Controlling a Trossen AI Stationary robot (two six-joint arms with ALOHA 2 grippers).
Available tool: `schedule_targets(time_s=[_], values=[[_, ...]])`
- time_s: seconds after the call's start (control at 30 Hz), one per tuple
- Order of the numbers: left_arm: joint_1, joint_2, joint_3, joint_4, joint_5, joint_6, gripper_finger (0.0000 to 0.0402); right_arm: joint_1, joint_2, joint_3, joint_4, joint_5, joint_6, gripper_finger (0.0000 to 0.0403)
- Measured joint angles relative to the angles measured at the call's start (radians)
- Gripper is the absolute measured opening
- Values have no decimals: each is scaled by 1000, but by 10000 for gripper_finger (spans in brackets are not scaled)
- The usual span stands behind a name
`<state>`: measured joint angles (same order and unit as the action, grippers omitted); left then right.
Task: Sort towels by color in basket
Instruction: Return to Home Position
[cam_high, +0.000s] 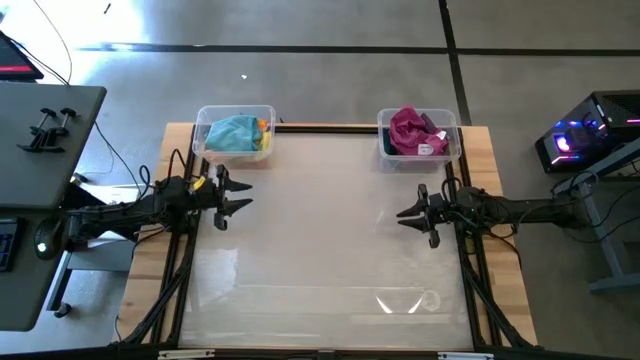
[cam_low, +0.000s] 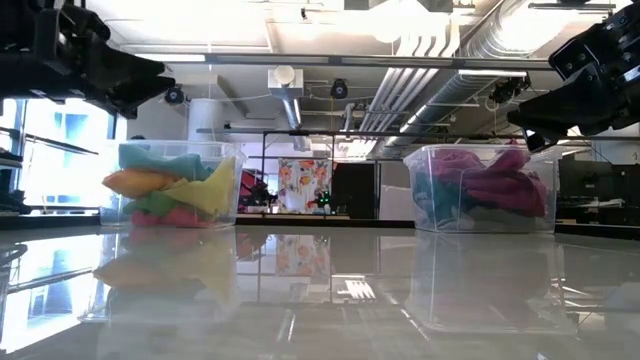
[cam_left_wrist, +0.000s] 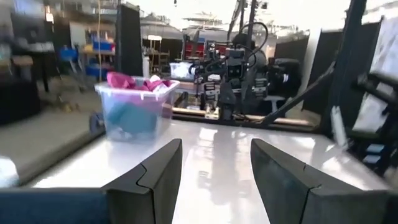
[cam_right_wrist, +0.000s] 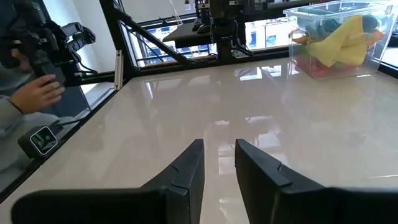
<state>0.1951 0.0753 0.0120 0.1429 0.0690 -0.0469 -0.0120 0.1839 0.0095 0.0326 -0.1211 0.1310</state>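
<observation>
Left gripper (cam_high: 236, 197) is empty with fingers apart, sitting at the table's 9 o'clock. Right gripper (cam_high: 410, 215) is empty too, fingers slightly apart, at 3. The towels (cam_high: 236, 136) are all binned: left bin (cam_high: 236, 108) at 11, right bin (cam_high: 450, 114) at 1. One worry: the magenta towel (cam_high: 406, 128) is heaped above the rim and could flop out if an arm bumps the bin.

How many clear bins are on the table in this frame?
2. The left bin stands at the far left corner of the table, a light blue towel on top; the right bin at the far right corner, a magenta towel on top. None seems hidden.
</observation>
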Motion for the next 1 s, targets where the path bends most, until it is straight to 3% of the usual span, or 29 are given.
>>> schedule_targets(time_s=[0.07, 0.3, 0.5, 1.0], values=[[0, 0, 0, -3, 0, -66, 179, 0, 0, 0, 0, 0, 0, 82], [-5, 5, 1, -131, -10, -56, 179, 0, 0, 0, 0, 1, 0, 82], [-42, -39, 1, -134, -41, -56, 179, 0, 0, 0, 0, 1, 0, 82], [-226, -72, 2, -138, -56, 41, 179, 0, 0, 0, 0, 5, 0, 82]])
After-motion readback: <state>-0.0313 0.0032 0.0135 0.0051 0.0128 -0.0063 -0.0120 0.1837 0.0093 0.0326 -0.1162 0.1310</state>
